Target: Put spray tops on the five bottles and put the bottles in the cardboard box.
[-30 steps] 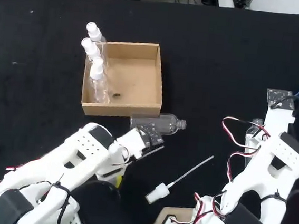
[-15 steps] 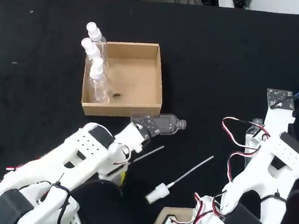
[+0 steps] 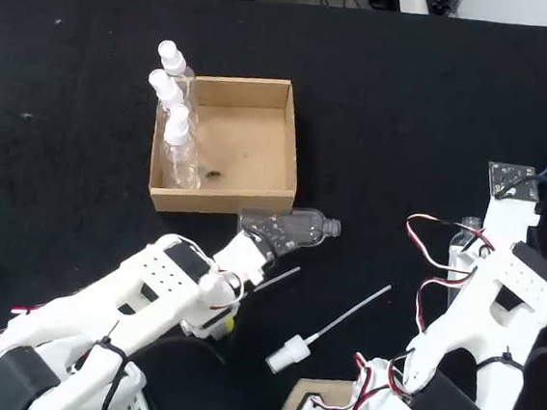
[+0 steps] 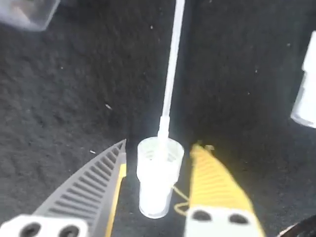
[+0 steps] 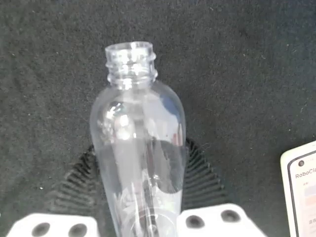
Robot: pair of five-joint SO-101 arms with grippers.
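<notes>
A white card [image 5: 300, 192] beside the right arm carries lines of small print and a round mark.

The left claw [image 4: 159, 147] stands spread around a white spray top [image 4: 156, 173]. Its ribbed grey jaw is on one side of the cap and its yellow jaw on the other. Each is just beside the cap with a thin dark gap, and neither presses it. The top's thin dip tube [image 4: 170, 64] runs straight out from the claw over the black table [image 3: 409, 102]. In the high view this claw sits at 6 o'clock from the cardboard box [image 3: 289, 158], with the tube pointing toward 2 o'clock.

A lying bottle [image 3: 291, 228], clear and uncapped, rests on its side just beside the box's near wall at the 5 o'clock corner. Its neck points toward 3 o'clock. The left claw's tip is at its 7 o'clock end; whether they touch cannot be told.

The right claw [image 5: 140, 148] pinches a clear uncapped bottle [image 5: 136, 123] by its lower body, with black ribbed fingers [image 5: 200, 173] on both sides. The open threaded neck points away from the wrist. In the high view this arm stands at 4 o'clock from the box, well apart from it.

A loose spray top [image 3: 288, 352] lies on the table between the arms, at 6 o'clock from the lying bottle.

Three capped bottles [image 3: 178, 138] stand upright in a row inside the box along its 9 o'clock wall.
</notes>
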